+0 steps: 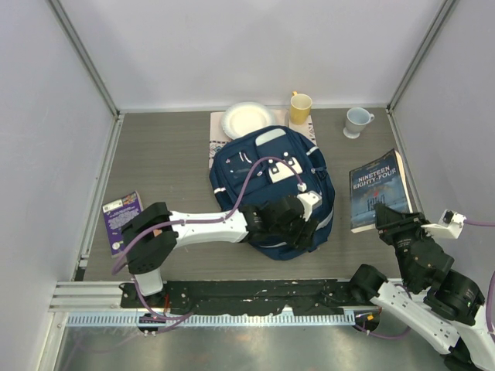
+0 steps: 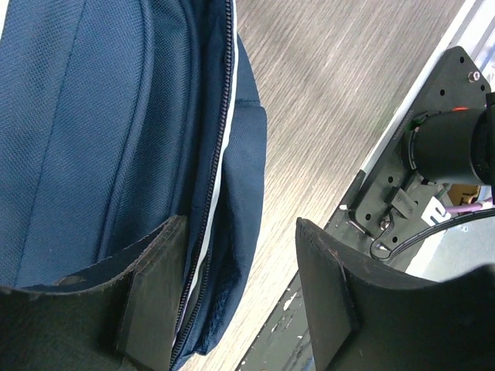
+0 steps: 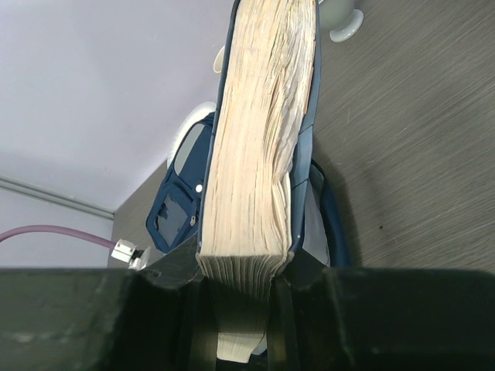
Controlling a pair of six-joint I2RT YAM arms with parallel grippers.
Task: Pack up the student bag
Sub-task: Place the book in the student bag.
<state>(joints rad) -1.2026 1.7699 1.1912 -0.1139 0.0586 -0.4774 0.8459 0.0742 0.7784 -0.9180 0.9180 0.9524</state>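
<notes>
Left gripper (image 2: pixel 241 243) jaws stand apart astride the zipped near edge of the student bag (image 1: pixel 271 174), not clamped on it. Whether that zip is parted at all is hard to tell from the wrist view. The bag lies front up at mid-table. The right gripper (image 1: pixel 389 220) is clamped across a thick paperback (image 1: pixel 377 185) to the bag's right. Nothing looks packed yet. A purple book (image 1: pixel 121 215) lies far left, and a plate (image 1: pixel 247 120), yellow mug (image 1: pixel 300 107) and grey mug (image 1: pixel 357 121) sit beyond the bag. Opening it likely comes first.
</notes>
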